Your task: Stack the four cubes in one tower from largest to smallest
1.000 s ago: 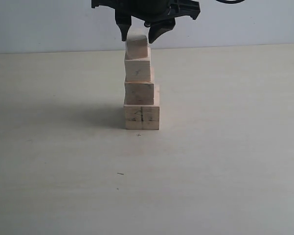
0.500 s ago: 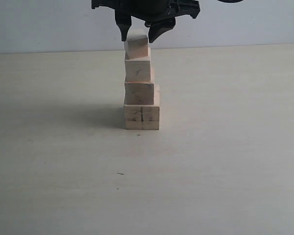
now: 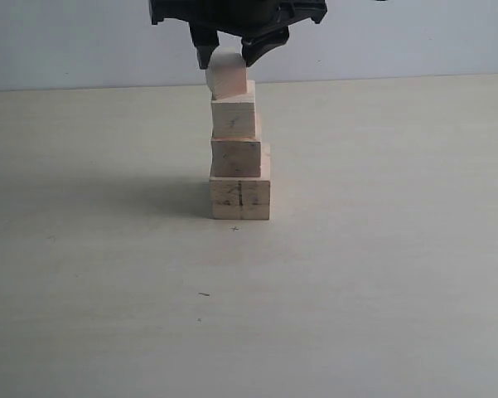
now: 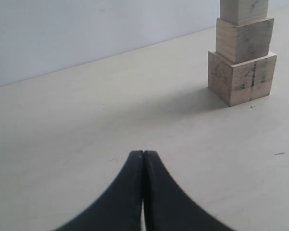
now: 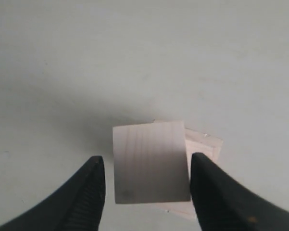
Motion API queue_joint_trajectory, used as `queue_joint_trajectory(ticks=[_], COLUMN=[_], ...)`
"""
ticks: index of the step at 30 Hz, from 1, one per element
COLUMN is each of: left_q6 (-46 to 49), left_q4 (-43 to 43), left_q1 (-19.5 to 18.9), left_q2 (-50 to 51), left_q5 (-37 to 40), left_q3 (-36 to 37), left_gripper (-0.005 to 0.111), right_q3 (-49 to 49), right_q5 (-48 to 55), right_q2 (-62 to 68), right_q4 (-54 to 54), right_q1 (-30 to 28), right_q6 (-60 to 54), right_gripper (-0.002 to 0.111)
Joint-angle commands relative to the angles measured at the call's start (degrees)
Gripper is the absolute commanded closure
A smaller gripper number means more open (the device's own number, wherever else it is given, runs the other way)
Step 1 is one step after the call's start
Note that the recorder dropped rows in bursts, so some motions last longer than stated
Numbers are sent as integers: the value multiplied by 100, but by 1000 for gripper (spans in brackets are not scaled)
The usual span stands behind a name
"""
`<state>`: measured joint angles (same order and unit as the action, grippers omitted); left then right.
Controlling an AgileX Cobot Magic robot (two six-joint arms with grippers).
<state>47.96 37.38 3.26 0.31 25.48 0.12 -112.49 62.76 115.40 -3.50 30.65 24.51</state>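
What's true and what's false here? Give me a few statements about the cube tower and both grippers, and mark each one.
1. The largest cube is at the bottom of the tower. True.
2. The left gripper is open. False: its jaws are shut together with nothing between them.
3. The right gripper is down at the table beside the tower's base. False: it is above the tower, its jaws apart on either side of the smallest cube.
4. The smallest cube is the topmost of the four. True.
5. The smallest cube sits level. False: in the exterior view it is tilted.
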Motion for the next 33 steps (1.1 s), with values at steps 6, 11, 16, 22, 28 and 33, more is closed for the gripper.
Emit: queue_joint_trajectory(ticks=[6, 11, 16, 22, 28, 33], left_q6=[-11, -11, -11, -11, -11, -11], left_q4=[-2, -2, -2, -2, -2, -2], left_q1=[38, 38, 38, 38, 38, 38], left_q2=[-31, -31, -31, -31, -31, -31], left_q5=[-11, -11, -11, -11, -11, -11], left_q3=[-12, -12, -12, -12, -12, -12], left_gripper=[107, 107, 107, 107, 107, 107], right_q3=[10, 10, 10, 10, 10, 10], right_q5=[175, 175, 175, 202, 678, 359], right_q2=[41, 41, 16, -274, -326, -309], right_q4=[-51, -51, -51, -298, -394, -252], right_q1=[-9, -9, -9, -9, 3, 3], right_q6=[-136, -135, -28, 544, 968, 1167], right_gripper=[60, 69, 82, 84, 84, 84])
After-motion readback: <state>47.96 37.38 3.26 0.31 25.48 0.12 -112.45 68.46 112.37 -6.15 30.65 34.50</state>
